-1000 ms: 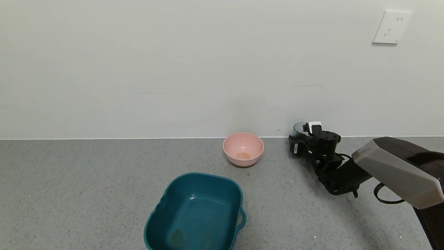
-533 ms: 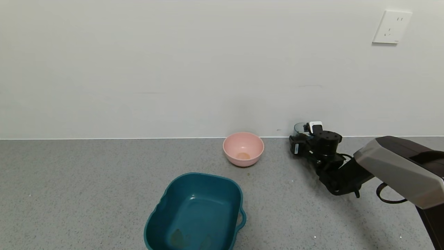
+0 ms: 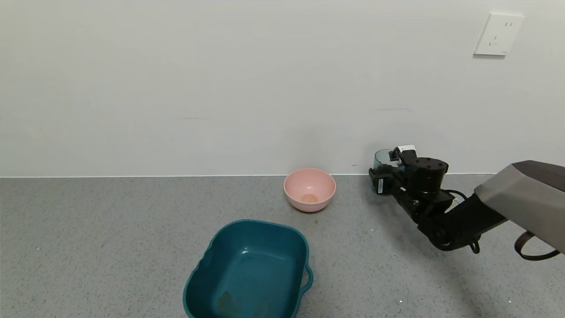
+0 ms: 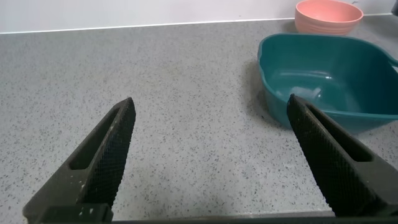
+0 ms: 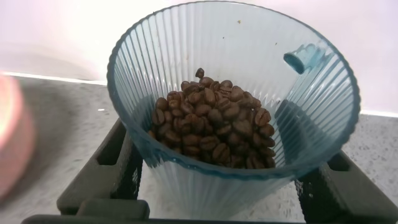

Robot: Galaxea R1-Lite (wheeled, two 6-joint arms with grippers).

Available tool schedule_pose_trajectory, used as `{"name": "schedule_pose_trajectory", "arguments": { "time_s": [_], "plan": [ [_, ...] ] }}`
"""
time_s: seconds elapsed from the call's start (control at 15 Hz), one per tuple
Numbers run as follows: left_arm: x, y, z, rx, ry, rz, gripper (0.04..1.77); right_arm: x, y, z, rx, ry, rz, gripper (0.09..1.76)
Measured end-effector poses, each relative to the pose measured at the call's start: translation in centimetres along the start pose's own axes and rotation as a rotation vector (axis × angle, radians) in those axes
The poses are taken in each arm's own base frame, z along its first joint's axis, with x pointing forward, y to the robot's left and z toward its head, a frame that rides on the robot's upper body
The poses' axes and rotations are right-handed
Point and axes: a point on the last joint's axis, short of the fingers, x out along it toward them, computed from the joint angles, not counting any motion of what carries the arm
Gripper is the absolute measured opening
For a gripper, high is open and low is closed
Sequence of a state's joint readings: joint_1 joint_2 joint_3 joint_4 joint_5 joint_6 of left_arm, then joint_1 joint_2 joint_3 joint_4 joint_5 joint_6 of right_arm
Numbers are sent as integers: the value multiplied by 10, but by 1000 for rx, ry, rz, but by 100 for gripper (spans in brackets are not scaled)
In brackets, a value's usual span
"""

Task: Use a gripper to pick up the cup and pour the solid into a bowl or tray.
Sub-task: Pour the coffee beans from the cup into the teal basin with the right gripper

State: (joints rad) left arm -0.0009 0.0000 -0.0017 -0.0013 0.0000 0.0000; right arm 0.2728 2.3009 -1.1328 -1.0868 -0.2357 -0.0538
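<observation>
Plain white wall up top with a white wall socket [image 3: 499, 34] in the upper right corner, and a grey speckled tabletop [image 3: 110, 247] filling the lower half of the head view. Right of centre, against the wall line, the right end effector [image 3: 385, 173], a black two-fingered claw on a black and grey arm coming in from the right edge, is clamped on the small translucent blue-green ribbed plastic cup [image 3: 380, 158]. Only the cup's upper part peeks out above the fingers. Just left of it sits a small round pink bowl [image 3: 309, 189], and below that, at the bottom centre, the big dark teal rounded-rectangular plastic tub [image 3: 249, 271] with its side handle facing right. Cup and tub are well apart.

Left wrist view: the left end effector [image 4: 214, 158] hangs over bare tabletop with its two black textured fingers [image 4: 106, 162] spread wide, nothing between them. The teal tub [image 4: 273, 87] is in the upper right of the frame, the pink bowl [image 4: 328, 16] behind it at the top edge.

Right wrist view: pretty much all cup [image 5: 186, 56], looking down into it. It's gripped between the black fingers [image 5: 106, 171] on both sides, and a heap of small dark brown oval coffee-type beans [image 5: 211, 127] sits in the bottom. The little rim tab shows at the upper right. Pink blur at the left edge is the bowl [image 5: 11, 143].
</observation>
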Motion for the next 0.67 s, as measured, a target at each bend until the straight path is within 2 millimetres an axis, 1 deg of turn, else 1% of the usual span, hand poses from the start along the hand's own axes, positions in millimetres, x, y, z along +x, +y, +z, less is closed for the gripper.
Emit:
{"name": "schedule_pose_trajectory", "arguments": {
  "time_s": [0.13, 0.4, 0.67],
  "plan": [
    [0, 0, 0, 0, 0, 0, 175, -14, 9, 15, -30, 3, 14, 137],
    [0, 0, 0, 0, 0, 0, 175, -41, 25, 39, -130, -24, 51, 137],
    [0, 0, 0, 0, 0, 0, 175, -64, 44, 49, -247, -47, 120, 137]
  ]
}}
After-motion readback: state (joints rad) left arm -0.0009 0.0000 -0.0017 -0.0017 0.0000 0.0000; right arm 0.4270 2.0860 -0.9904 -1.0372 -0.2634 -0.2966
